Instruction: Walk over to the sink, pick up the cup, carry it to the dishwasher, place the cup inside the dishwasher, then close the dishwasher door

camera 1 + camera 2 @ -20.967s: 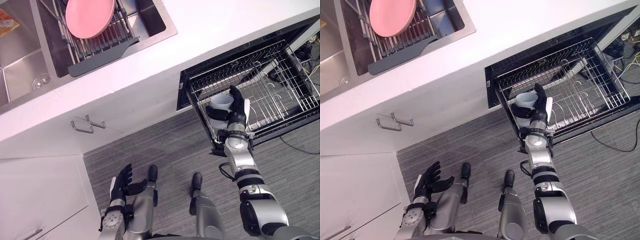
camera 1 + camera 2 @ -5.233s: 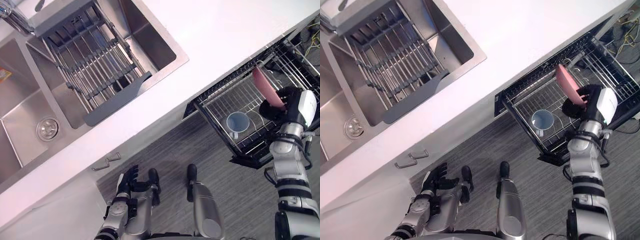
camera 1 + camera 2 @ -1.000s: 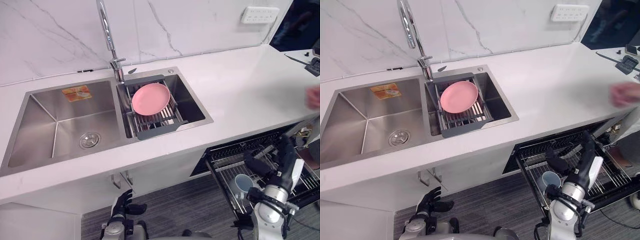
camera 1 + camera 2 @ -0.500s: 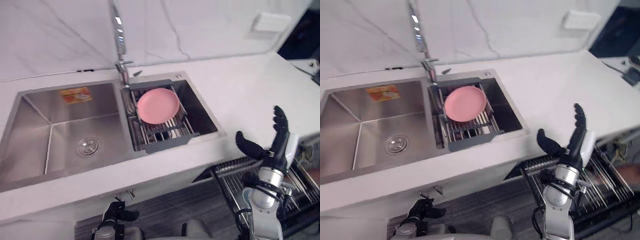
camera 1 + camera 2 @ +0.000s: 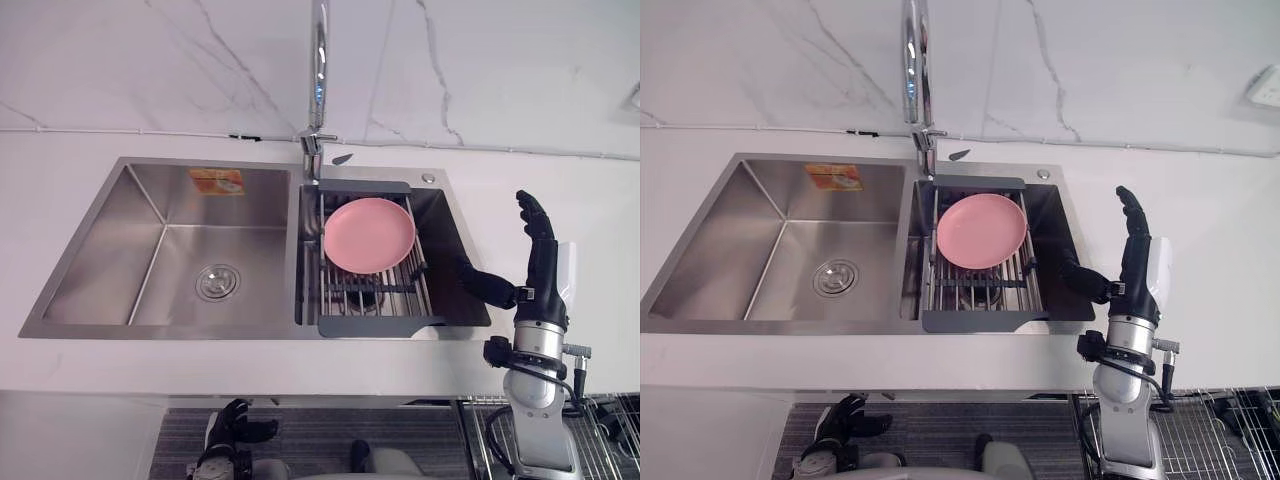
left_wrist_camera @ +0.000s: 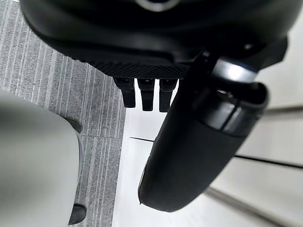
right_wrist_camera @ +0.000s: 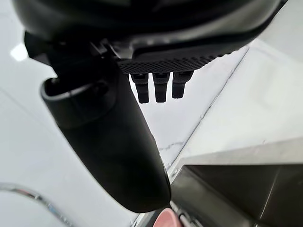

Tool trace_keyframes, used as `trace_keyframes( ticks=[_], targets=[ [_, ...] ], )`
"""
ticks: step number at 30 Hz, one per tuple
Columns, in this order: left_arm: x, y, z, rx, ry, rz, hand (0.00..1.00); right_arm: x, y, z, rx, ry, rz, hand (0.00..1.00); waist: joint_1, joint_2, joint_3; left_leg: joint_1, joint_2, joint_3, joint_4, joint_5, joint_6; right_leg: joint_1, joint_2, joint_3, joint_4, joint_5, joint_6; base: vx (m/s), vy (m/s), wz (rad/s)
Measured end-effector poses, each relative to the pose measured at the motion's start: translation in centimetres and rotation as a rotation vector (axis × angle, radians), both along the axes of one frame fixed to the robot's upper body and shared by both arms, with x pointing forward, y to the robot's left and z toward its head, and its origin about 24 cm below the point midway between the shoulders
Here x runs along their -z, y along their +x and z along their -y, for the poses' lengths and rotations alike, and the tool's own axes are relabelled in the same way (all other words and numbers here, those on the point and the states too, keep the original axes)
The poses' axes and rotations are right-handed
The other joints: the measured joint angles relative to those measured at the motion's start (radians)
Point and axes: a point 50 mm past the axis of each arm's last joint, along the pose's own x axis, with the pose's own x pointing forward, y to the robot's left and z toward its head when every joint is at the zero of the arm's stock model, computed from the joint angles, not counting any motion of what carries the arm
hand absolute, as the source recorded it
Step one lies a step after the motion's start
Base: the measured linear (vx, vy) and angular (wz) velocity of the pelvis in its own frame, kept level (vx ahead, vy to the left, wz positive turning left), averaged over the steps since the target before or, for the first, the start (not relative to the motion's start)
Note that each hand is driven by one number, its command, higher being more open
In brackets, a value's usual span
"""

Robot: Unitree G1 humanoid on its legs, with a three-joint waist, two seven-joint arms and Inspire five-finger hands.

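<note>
My right hand [image 5: 540, 285] is raised above the white counter [image 5: 560, 200], just right of the sink [image 5: 100, 235]. Its fingers point forward toward the wall and its thumb spreads toward the basin, holding nothing. In the right wrist view the thumb [image 7: 109, 142] and fingers [image 7: 161, 87] stand apart with nothing between them. My left hand [image 5: 235, 425] hangs low under the counter's front edge, relaxed and empty, its thumb [image 6: 199, 142] clear of the fingers [image 6: 147, 97]. A corner of the pulled-out dishwasher rack [image 5: 1215, 435] shows at the lower right.
A pink plate [image 5: 368, 233] lies on the grey drying rack [image 5: 365, 290] across the sink's right basin. A tall chrome tap [image 5: 318, 80] rises behind it. The left basin holds a drain [image 5: 218, 281] and a sticker. A marble wall backs the counter.
The camera has swung left, now facing the sink squarely. My right hand rose from over the dishwasher rack to above the counter and stays open. The rack is still pulled out, now in the lower right corner of the view.
</note>
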Motion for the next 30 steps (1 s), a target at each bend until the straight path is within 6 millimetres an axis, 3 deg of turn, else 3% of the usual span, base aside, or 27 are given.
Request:
trace_keyframes(
  ticks=[4, 12, 30],
  targets=[
    [0.0, -0.4, -0.3, 0.012, 0.012, -0.008, 0.90, 1.4, 0.4, -0.4, -0.071, -0.026, -0.077, 0.90, 0.001, -0.014, -0.024, 0.010, -0.013, -0.019, -0.017, 0.016, 0.003, 0.034, -0.015, -0.020, -0.045, 0.015, 0.009, 0.00, 0.033, 0.16],
    [0.0, -0.3, -0.5, 0.034, 0.022, -0.003, 0.90, 2.8, 1.6, -1.3, -0.210, -0.121, -0.192, 0.90, 0.002, -0.017, -0.026, 0.005, -0.018, -0.053, -0.067, 0.065, -0.004, 0.042, -0.024, -0.058, -0.075, 0.045, 0.007, -0.06, -0.010, 0.15],
    [-0.1, -0.1, -0.5, 0.072, 0.026, 0.004, 0.90, 2.2, 5.0, -0.9, -0.278, -0.549, -0.266, 0.90, 0.001, -0.021, -0.026, -0.026, -0.020, -0.078, -0.106, 0.101, -0.013, 0.024, -0.020, -0.088, -0.110, 0.076, 0.000, -0.03, -0.011, 0.05]
  ],
)
